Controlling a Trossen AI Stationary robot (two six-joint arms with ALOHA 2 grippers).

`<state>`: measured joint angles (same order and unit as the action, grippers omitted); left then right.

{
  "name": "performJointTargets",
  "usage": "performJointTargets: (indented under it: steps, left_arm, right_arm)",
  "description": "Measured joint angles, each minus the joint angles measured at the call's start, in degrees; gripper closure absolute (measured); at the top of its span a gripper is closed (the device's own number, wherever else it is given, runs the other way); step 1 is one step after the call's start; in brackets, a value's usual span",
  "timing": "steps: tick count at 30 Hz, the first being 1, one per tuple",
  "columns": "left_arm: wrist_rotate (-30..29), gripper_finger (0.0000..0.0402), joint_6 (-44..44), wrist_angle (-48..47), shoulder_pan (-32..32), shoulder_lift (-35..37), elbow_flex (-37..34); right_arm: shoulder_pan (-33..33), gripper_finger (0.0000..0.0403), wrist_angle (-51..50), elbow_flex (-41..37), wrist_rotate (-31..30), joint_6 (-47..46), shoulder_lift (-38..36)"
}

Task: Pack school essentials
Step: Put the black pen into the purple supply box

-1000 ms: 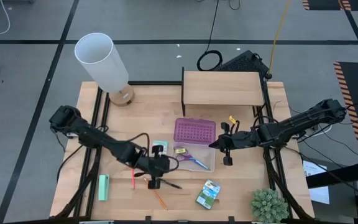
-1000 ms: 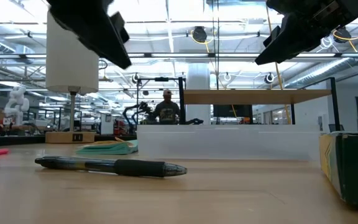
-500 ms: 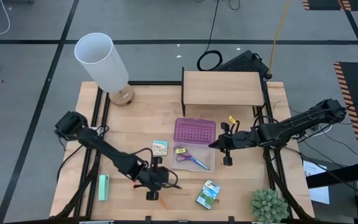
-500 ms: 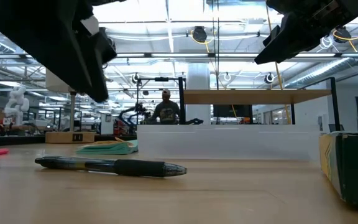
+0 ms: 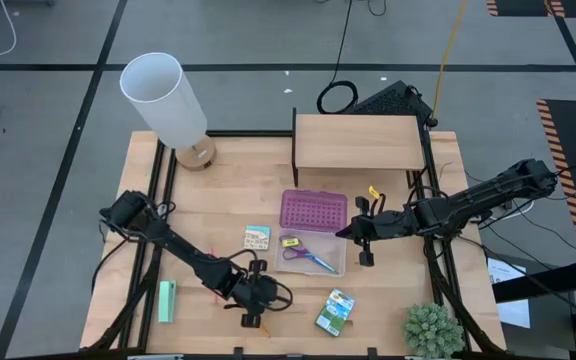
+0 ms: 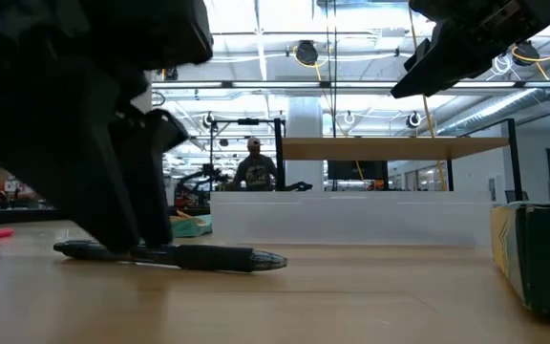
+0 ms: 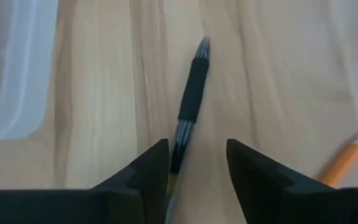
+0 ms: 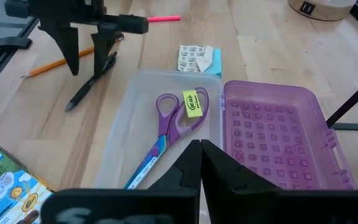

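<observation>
Left wrist view: black pen (image 7: 190,99), dark grip, between spread left gripper (image 7: 196,163) fingers.

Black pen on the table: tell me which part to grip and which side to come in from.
Grip the black pen across its narrow barrel, just behind the dark rubber grip section, coming straight down from above. It lies flat on the bare table, so only its long sides are free to pinch. The left gripper is open and already straddles the barrel this way; the orange pencil lies clear to one side.
</observation>
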<state>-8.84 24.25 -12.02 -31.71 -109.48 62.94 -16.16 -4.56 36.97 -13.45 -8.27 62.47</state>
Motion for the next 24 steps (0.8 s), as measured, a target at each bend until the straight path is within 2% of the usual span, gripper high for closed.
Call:
performJointTargets:
  steps: [12,20,24]
  left_arm:
    - [-0.8,0.0296,-0.8,-0.2,0.5,-1.6,0.1]
    - [-1.5,0.0361,-1.4,-0.9,0.9,-1.7,0.1]
    - [-1.5,0.0376,-1.7,-1.0,0.9,-1.5,0.1]
  right_arm:
    - [0.0,0.0403,0.0,0.0,0.0,0.0,0.0]
    - [0.0,0.0403,0.0,0.0,0.0,0.0,0.0]
    - [0.0,0.0403,0.0,0.0,0.0,0.0,0.0]
